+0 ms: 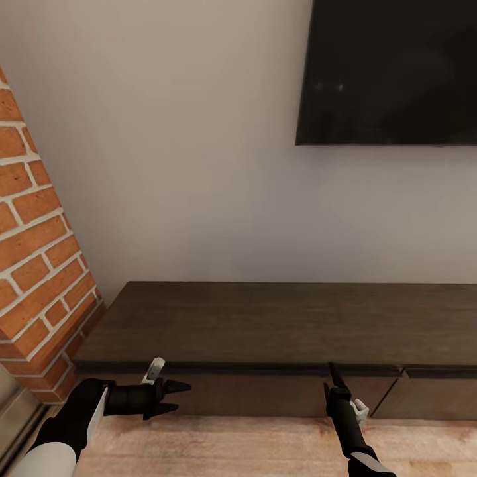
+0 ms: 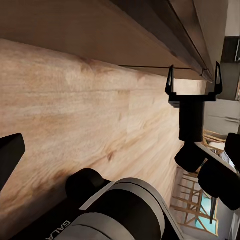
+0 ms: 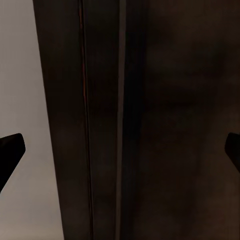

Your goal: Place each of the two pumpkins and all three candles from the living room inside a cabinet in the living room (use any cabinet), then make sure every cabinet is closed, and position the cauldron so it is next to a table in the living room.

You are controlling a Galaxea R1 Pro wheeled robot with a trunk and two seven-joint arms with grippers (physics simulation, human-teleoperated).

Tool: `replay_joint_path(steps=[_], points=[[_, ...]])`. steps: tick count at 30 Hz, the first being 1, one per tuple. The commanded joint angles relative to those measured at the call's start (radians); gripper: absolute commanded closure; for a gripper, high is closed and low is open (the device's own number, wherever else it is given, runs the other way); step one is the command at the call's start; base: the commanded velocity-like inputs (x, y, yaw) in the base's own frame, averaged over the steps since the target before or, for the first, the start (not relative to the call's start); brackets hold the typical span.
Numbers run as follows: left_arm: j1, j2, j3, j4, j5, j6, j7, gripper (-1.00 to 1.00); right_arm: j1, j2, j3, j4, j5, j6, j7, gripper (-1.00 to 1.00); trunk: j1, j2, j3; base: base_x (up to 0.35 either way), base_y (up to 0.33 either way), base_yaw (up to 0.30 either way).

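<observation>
Low dark-brown wooden cabinet (image 1: 265,324) stood below a black wall screen (image 1: 391,69), red brick column (image 1: 36,265) alongside; left gripper (image 1: 173,396) and right gripper (image 2: 194,80) both spread wide, empty.

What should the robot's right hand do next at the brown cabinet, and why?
Probably ease the right gripper a little forward to catch the front edge under the cabinet top. Its fingers are spread wide and pointed at that edge, close up in the right wrist view, and it holds nothing. The front panels look closed, so one must open first.
</observation>
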Motion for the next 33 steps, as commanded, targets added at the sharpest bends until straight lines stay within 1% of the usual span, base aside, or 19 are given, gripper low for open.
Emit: replay_joint_path(steps=[1, 8, 9, 24, 33], points=[[0.000, 0.000, 0.000, 0.000, 0.000, 0.000, 0.000, -1.00, 0.000, 0.000, 0.000, 0.000, 0.000, 0.000, 0.000, -1.00, 0.000, 0.000, 0.000, 0.014, 0.000, 0.000], [0.000, 0.000, 0.000, 0.000, 0.000, 0.000, 0.000, -1.00, 0.000, 0.000, 0.000, 0.000, 0.000, -0.001, 0.000, -1.00, 0.000, 0.000, 0.000, 0.004, 0.000, 0.000], [0.000, 0.000, 0.000, 0.000, 0.000, 0.000, 0.000, -1.00, 0.000, 0.000, 0.000, 0.000, 0.000, -0.001, 0.000, 1.00, 0.000, 0.000, 0.000, 0.000, 0.000, 0.000], [0.000, 0.000, 0.000, 0.000, 0.000, 0.000, 0.000, -1.00, 0.000, 0.000, 0.000, 0.000, 0.000, 0.001, 0.000, 1.00, 0.000, 0.000, 0.000, 0.000, 0.000, 0.000], [0.000, 0.000, -0.001, 0.000, 0.000, 0.000, 0.001, -1.00, 0.000, 0.000, 0.000, 0.000, 0.000, 0.001, 0.000, 1.00, 0.000, 0.000, 0.000, -0.057, 0.000, 0.000]])
